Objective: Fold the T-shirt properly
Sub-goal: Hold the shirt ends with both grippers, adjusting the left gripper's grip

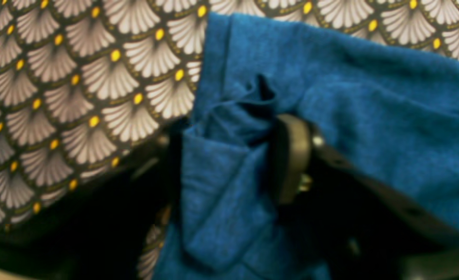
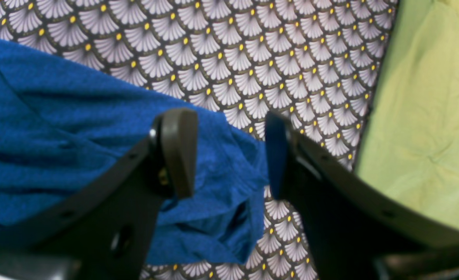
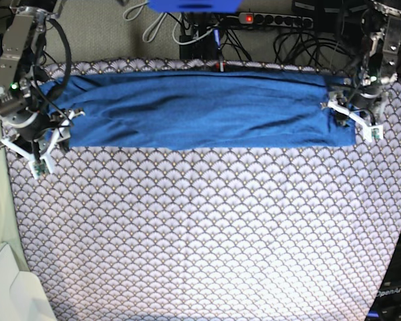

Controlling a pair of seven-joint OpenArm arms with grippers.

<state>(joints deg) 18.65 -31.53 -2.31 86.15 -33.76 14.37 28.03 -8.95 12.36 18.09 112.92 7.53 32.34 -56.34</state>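
The blue T-shirt (image 3: 200,114) lies folded into a long band across the far side of the table. At its right end in the base view, my left gripper (image 3: 351,120) is closing on a bunch of the fabric. The left wrist view shows folds of the T-shirt (image 1: 369,97) gathered between the fingers (image 1: 291,155) of that gripper (image 1: 233,155), with both fingers in view beside the cloth. My right gripper (image 3: 53,144) stands open at the band's left end. In its wrist view the T-shirt (image 2: 58,116) has its end under the gap of the right gripper (image 2: 227,155).
A scallop-patterned tablecloth (image 3: 207,234) covers the table. A pale green cloth (image 2: 427,97) hangs past the table's edge beside the right arm. A white box (image 3: 13,287) sits at the near left corner. A power strip with cables (image 3: 274,20) runs behind the table.
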